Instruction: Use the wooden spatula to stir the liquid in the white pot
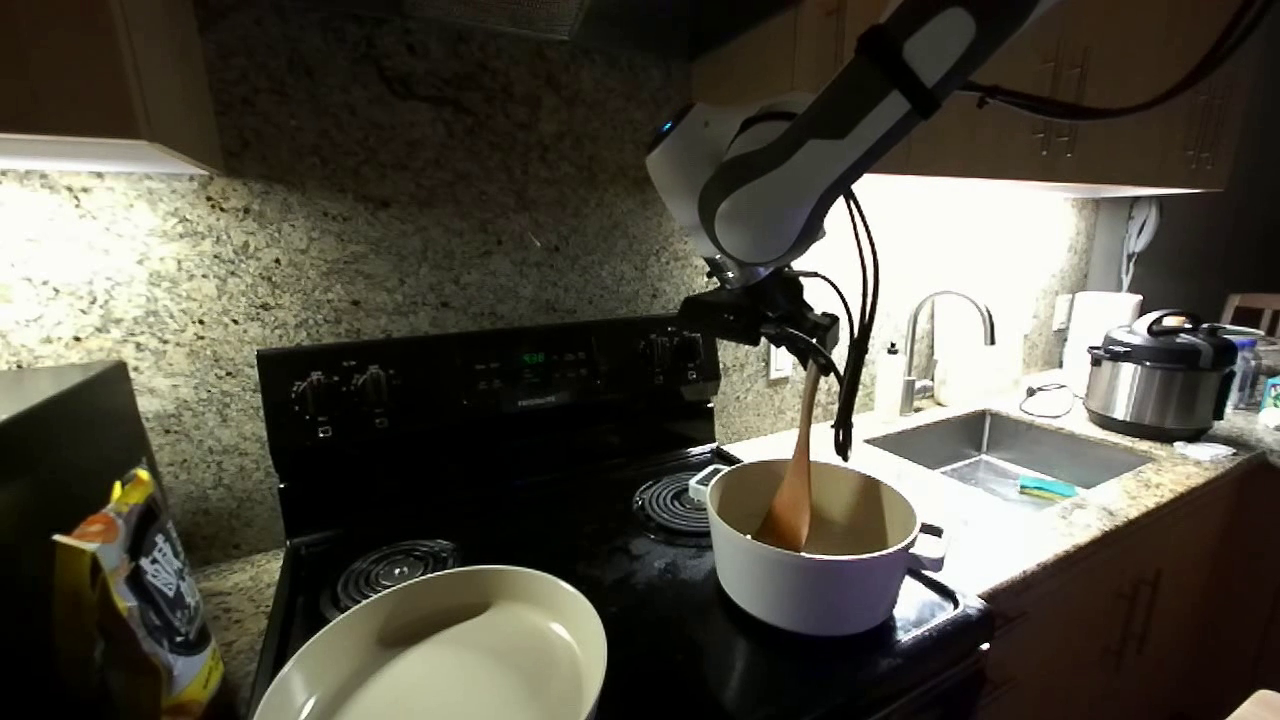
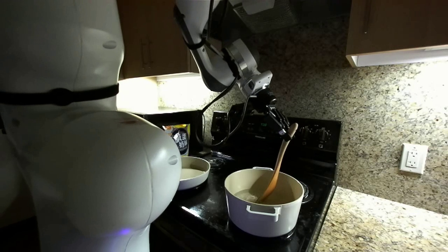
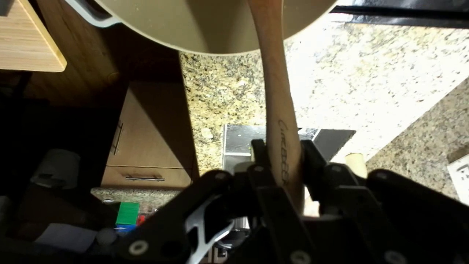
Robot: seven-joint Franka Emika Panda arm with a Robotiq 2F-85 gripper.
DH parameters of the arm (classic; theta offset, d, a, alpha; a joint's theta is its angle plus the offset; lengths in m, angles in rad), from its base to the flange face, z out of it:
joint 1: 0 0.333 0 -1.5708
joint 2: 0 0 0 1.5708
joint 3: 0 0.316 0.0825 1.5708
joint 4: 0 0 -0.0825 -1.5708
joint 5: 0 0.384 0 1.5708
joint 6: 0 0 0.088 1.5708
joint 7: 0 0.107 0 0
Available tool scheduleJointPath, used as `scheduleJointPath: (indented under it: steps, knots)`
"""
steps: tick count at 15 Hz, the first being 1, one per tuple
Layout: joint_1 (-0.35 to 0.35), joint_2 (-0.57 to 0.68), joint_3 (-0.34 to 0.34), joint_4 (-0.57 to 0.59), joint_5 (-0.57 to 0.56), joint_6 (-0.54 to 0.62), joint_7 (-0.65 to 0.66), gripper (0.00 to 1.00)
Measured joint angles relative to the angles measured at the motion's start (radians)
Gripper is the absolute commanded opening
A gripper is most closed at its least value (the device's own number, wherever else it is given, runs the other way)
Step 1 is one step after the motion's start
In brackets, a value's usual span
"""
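Observation:
The wooden spatula (image 1: 795, 495) is held by its handle and leans down into the white pot (image 1: 805, 595). It also shows in an exterior view (image 2: 278, 164) and the wrist view (image 3: 276, 73). My gripper (image 3: 284, 157) is shut on the handle near its top end, above the pot rim; it also shows in an exterior view (image 2: 288, 134). The flat end is inside the white pot (image 2: 241, 211), and its tip is in the pale liquid (image 2: 247, 195). The pot stands upright on the stove's front burner area. The wrist view shows only part of the pot (image 3: 168, 29).
A cream oval dish (image 1: 540, 640) sits on the stove beside the pot. The stove's control panel (image 1: 480, 400) rises behind. Cables (image 1: 855, 380) hang from the arm near the spatula. A sink (image 1: 1060, 440) and a steel cooker (image 1: 1160, 390) are on the counter. A bag (image 1: 150, 590) stands near the stove.

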Motion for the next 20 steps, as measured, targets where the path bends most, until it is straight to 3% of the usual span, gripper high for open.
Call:
scheduleJointPath:
  steps: [6, 16, 20]
  knots:
    - [0.054, 0.043, 0.0, 0.03, 0.001, 0.035, -0.083, 0.1]
    - [0.027, 0.074, -0.096, 0.099, 0.001, 0.022, -0.089, 0.1]
    - [0.018, 0.074, -0.113, 0.098, 0.001, -0.04, -0.067, 0.09]
